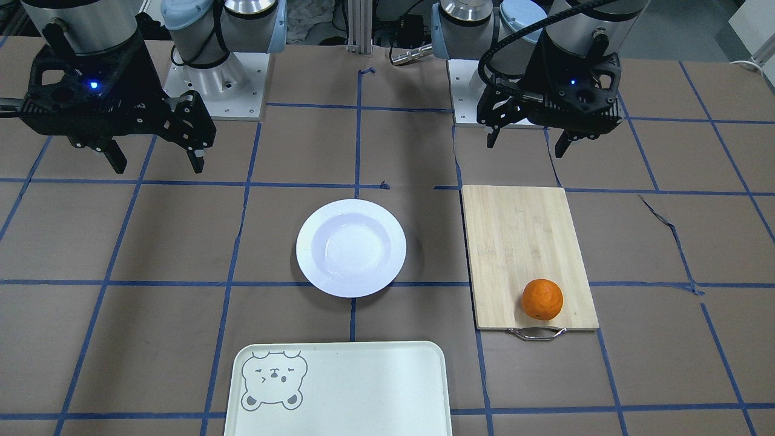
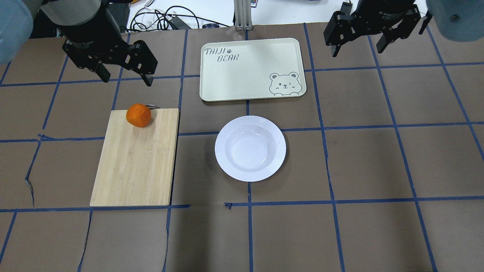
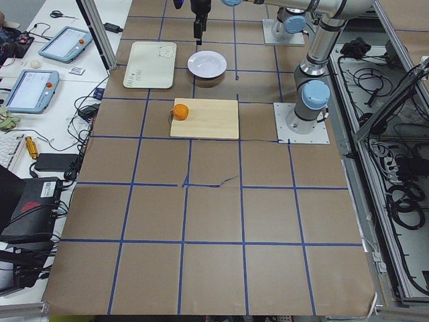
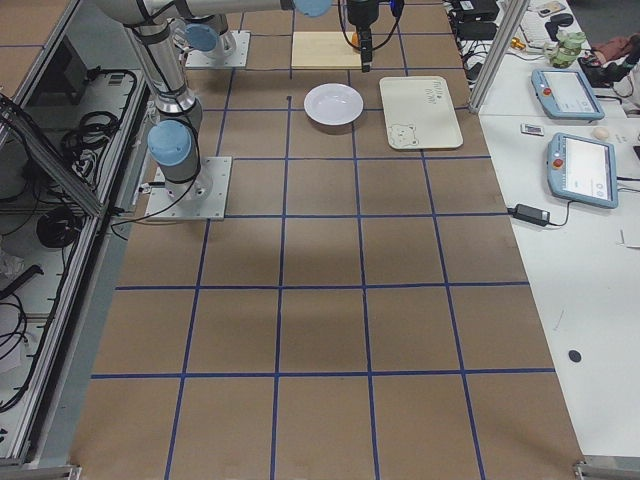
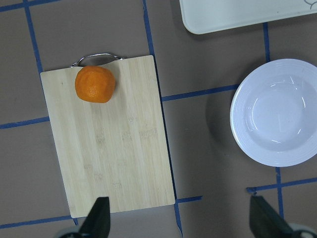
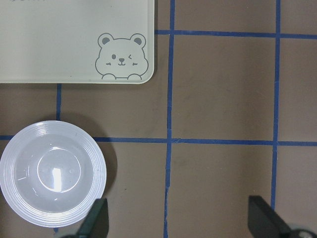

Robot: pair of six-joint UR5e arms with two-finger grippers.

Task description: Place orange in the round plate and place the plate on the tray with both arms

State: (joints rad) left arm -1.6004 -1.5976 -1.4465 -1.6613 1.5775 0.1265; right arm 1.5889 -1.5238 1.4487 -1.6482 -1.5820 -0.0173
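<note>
Both arms are up off the brown paper-covered tabletop [image 2: 378,158] with its blue tape grid, and neither is carrying anything. The left end effector [image 1: 525,147] hovers with its two black fingers spread wide and nothing between them. The right end effector [image 1: 157,168] is spread just as wide, and it's empty too.

The small bright-orange orange [image 2: 138,115] sits forward of the left end effector. In the left wrist view it lines up roughly ahead of one finger. It rests on a pale bamboo cutting board [image 2: 136,162], right at the far end by the board's metal handle [image 1: 536,333]. The near end of that board lies close under the same finger.

Between the two end effectors lies the glossy white round plate [image 2: 223,149] with a ribbed rim, flat on the tabletop with nothing in it. It is off to the inner side of each end effector and apart from the board. From the right wrist, it shows just ahead of the inner finger.

Farther forward again, beyond the plate, is the large pale cream-green rectangular tray [image 2: 242,71], clear of the plate's rim. Its grey cartoon bear [image 2: 284,84] is in the corner facing the right end effector.
</note>
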